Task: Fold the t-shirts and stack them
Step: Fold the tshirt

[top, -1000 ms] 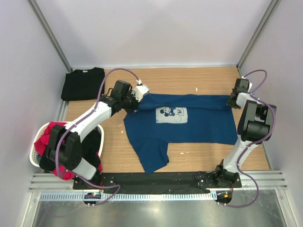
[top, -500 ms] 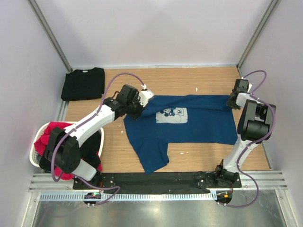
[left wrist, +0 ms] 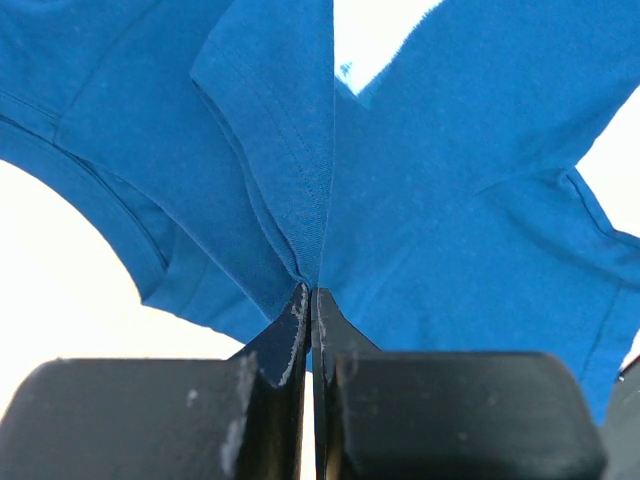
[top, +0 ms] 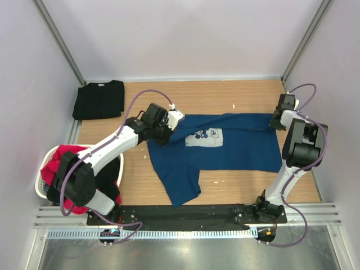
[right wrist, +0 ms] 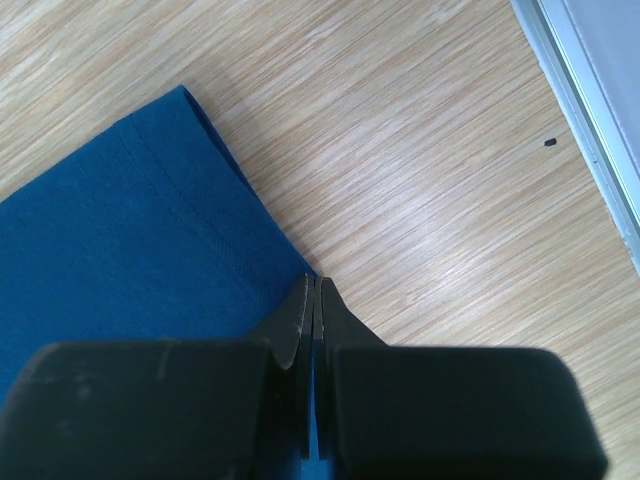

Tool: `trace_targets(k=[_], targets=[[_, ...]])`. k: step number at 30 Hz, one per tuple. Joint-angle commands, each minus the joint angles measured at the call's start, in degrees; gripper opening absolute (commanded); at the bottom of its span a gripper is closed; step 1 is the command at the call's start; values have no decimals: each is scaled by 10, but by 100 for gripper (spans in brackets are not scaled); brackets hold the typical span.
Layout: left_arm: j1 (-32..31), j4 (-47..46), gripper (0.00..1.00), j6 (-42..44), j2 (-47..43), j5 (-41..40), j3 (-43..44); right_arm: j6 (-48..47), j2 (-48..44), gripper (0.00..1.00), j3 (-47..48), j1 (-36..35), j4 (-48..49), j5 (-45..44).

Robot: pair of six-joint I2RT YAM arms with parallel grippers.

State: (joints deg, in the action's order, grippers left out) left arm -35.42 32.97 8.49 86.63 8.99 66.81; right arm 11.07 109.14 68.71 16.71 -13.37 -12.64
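The navy blue t-shirt (top: 225, 147) with a pale cartoon-mouse print (top: 203, 136) lies spread on the wooden table, one sleeve trailing toward the near edge. My left gripper (top: 169, 125) is shut on the shirt's upper left part, and bunched blue cloth (left wrist: 300, 190) runs into its jaws. My right gripper (top: 275, 121) is shut on the shirt's upper right corner, pinching the hem (right wrist: 200, 250) low over the wood. A folded black t-shirt (top: 99, 99) lies at the far left corner. A red t-shirt (top: 59, 160) sits in a white basket.
The white basket (top: 40, 185) stands at the left edge beside my left arm's base. Grey walls with metal posts close in the table on three sides. A black mat (top: 185, 214) runs along the near edge. Bare wood (top: 214, 95) lies beyond the blue shirt.
My left gripper has carried the shirt's upper left part a little toward the near edge. The right gripper has stayed in place.
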Motion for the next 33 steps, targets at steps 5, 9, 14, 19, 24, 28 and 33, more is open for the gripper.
trace_targets(k=[5,9,14,19,24,28,33], targets=[[-7,53,33,-15,7,3,23,-6,15,27,41,4,-46,-15],[-7,57,63,-7,-8,2,35,-8,4,67,78,4,-79,9],[3,16,81,-53,-21,-64,67,-8,-39,95,145,4,-119,46],[73,-30,86,-199,16,-102,115,1,-98,100,186,-3,-141,65],[83,-18,87,-284,96,-213,187,36,-150,100,178,-94,-151,60],[105,-25,85,-389,136,-230,199,89,-140,100,158,-221,-129,89],[118,-62,77,-458,183,-253,187,149,-62,98,197,-344,-119,117]])
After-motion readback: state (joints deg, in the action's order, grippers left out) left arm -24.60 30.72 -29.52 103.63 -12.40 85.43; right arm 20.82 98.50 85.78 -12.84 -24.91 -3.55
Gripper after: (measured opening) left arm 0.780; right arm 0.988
